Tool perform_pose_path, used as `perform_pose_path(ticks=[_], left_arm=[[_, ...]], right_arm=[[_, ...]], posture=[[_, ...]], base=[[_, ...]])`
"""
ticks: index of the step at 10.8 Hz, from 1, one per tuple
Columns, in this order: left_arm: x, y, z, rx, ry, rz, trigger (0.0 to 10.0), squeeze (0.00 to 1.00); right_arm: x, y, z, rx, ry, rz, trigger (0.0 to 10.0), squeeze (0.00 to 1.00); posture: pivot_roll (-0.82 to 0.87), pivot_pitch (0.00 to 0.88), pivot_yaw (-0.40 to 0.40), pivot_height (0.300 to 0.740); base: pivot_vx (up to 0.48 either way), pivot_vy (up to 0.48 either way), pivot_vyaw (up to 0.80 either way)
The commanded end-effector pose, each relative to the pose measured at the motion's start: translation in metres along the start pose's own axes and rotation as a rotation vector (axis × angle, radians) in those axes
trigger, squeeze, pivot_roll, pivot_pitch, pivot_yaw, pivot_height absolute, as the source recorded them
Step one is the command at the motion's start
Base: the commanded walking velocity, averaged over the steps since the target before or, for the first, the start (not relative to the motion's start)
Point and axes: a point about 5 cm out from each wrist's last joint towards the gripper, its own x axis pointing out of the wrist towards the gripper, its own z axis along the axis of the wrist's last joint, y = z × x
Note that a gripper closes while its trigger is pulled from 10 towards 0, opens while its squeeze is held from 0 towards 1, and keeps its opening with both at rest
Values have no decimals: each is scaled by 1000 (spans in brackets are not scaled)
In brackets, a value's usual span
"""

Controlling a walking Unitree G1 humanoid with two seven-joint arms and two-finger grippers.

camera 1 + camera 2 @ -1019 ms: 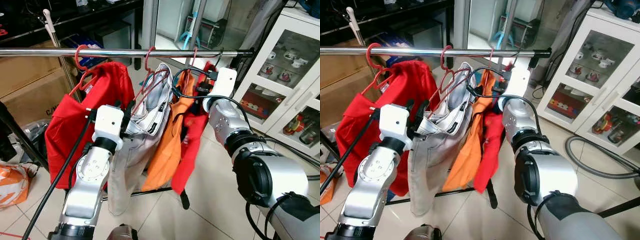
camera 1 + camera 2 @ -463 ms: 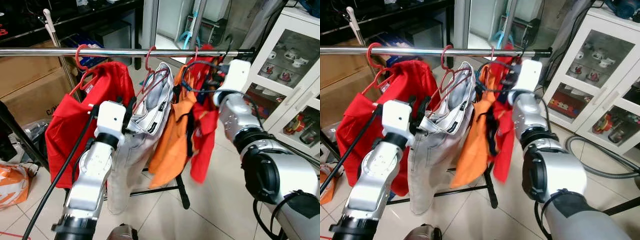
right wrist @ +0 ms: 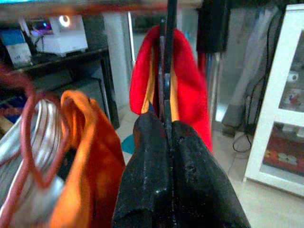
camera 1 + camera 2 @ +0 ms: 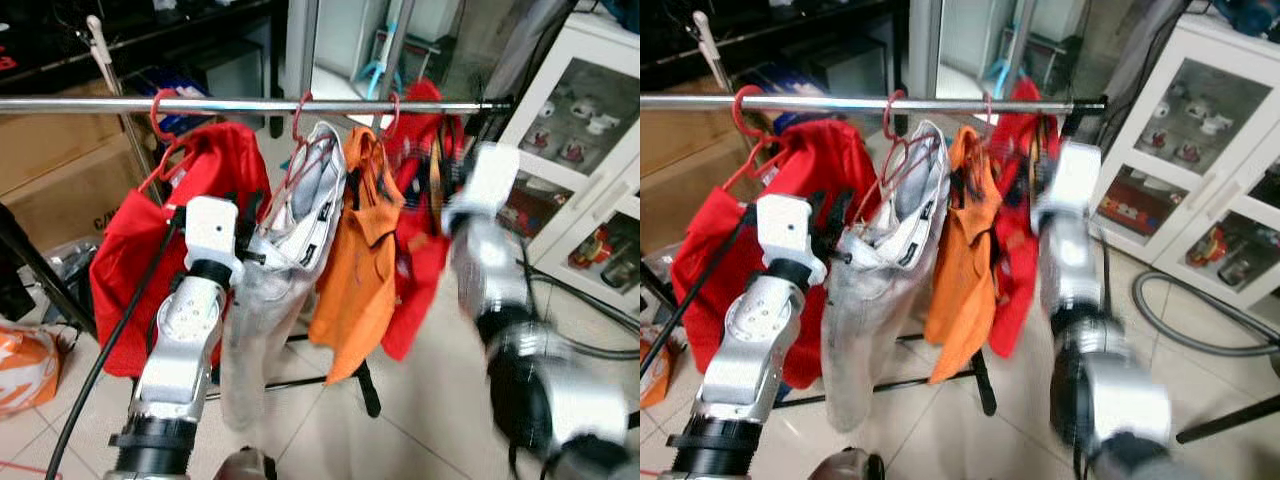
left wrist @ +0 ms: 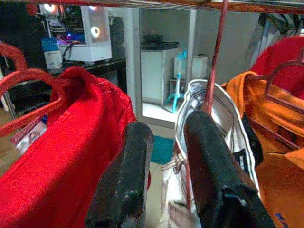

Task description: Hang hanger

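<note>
Hanger: we find a thin dark hanger (image 3: 167, 57) carrying a red garment (image 4: 425, 190) at the rail's right end, near the black end cap.
Right pincer (image 3: 168, 128): fingers pressed together on that hanger's stem, just below the rail; the arm is blurred in the head views.
Rail (image 4: 240, 104): a horizontal silver bar bearing four garments on hangers.
Orange garment (image 4: 358, 260): hangs just left of the red one, touching it.
Grey garment (image 4: 285, 270): on a red wire hanger, next leftward.
Left pincer (image 5: 166, 156): fingers spread, beside the grey garment; we cannot tell whether they touch it.
Red shirt (image 4: 165, 240): leftmost on the rail.
White cabinet (image 4: 585, 130): glass-fronted, to the right.
</note>
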Motion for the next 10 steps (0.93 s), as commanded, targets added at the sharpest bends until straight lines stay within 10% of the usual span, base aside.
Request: perform_pose_path(ticks=[1,6,10], left_arm=[[4,-6,-2,-19,5,-28,10000,0],[11,-13,-19,-80,49,-68,10000,0],[20,-18,-14,-89,8,-59,10000,0]], right_arm=[[-3,-7,12,-12,-95,-12,0,0],[-62,-16,-42,-101,24,57,0,0],[-65,-22,-46,-50,73,16,0,0]], posture=[[88,0,-38,740],[-9,0,26,740],[-42,0,45,740]], base=[[0,0,0],[0,0,0],[0,0,0]])
